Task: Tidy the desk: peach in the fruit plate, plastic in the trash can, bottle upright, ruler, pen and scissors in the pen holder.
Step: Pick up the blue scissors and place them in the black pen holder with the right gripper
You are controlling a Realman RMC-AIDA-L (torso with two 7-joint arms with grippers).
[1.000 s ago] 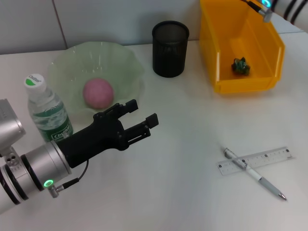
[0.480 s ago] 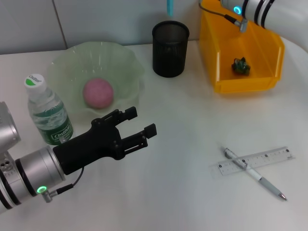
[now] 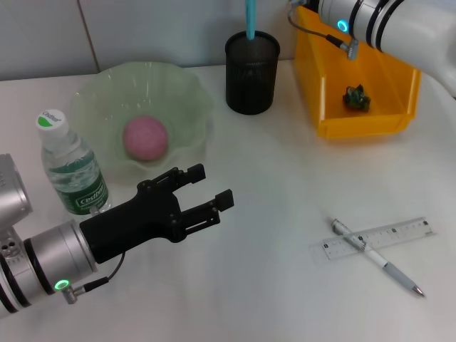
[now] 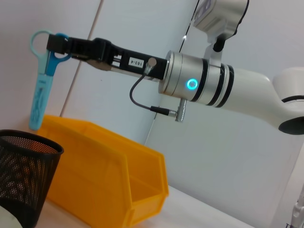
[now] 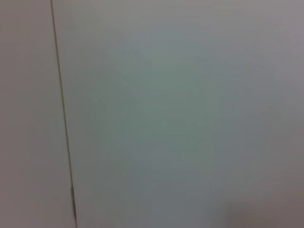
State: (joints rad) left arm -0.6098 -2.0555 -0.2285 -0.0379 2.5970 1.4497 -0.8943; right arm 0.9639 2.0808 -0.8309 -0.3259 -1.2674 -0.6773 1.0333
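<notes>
the scissors (image 4: 42, 83) are light blue, sheathed in a matching blue cover, with looped handles uppermost and the tip pointing down. in the left wrist view the right claw (image 4: 57, 45) is pinched on the handle loops, and the scissors hang below it, upright, the tip just above the rim of the black mesh pen holder (image 4: 26, 173). in the head view only a blue strip of the scissors (image 3: 250, 18) shows, standing over the mouth of the pen holder (image 3: 251, 71), with the right arm reaching in from the upper right above the yellow trash can (image 3: 360, 125), which holds a crumpled green piece of plastic (image 3: 356, 97).

the left claw (image 3: 206, 189) hovers over the table (image 3: 271, 214) in front of the fruit plate (image 3: 192, 107), its fingers spread and holding nothing. the peach (image 3: 145, 137) lies in the plate, the bottle (image 3: 70, 167) stands upright beside it, and the pen (image 3: 374, 256) lies across the ruler (image 3: 377, 239) at the near right.

half a second ago the blue strip sat higher, clear of the holder's mouth; now it reaches down to the rim. the left claw has shifted slightly.
</notes>
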